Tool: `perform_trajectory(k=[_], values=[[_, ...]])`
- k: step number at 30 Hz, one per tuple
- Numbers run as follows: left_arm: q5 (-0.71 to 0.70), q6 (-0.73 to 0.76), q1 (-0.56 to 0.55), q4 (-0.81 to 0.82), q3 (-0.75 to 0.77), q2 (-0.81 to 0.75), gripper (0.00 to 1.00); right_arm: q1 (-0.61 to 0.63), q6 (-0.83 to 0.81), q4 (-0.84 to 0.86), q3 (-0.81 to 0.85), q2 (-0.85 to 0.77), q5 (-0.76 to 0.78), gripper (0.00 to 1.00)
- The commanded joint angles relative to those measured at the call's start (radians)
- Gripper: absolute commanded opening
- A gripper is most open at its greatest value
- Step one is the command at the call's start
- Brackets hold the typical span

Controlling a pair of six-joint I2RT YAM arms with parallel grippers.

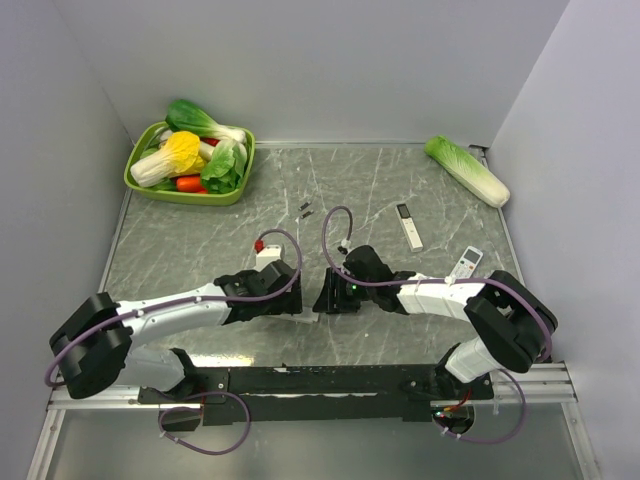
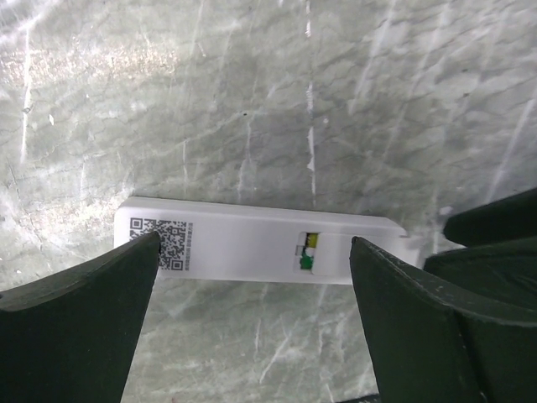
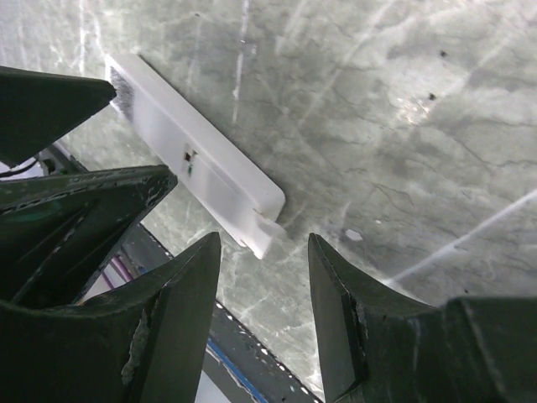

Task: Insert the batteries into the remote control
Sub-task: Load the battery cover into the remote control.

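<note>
Angling inward, left jaws and right jaws gape over the remote control (image 2: 243, 243).

remote control (image 2: 239, 241) lying flat, left hand (image 2: 254, 248) spread wide

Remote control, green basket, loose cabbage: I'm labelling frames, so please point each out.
Remote control (image 2: 243, 242): left wrist view, on its white back between the QR code and the battery recess.
Green basket (image 1: 215, 199): top external view, on its near rim.
Loose cabbage (image 1: 467, 170): top external view, on the middle of its body.
</note>
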Motion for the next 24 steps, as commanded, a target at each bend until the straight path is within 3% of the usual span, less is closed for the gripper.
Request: perform_trajectory(k=[1, 24], values=[[-0.001, 0.019, 0.002, -0.014, 0.018, 0.027, 0.99, 0.009, -0.004, -0.017, 0.036, 0.006, 0.024, 0.54], [0.019, 0.071, 0.004, -0.143, 0.090, 0.004, 0.99, 0.023, -0.007, -0.026, 0.042, 0.004, 0.030, 0.55]])
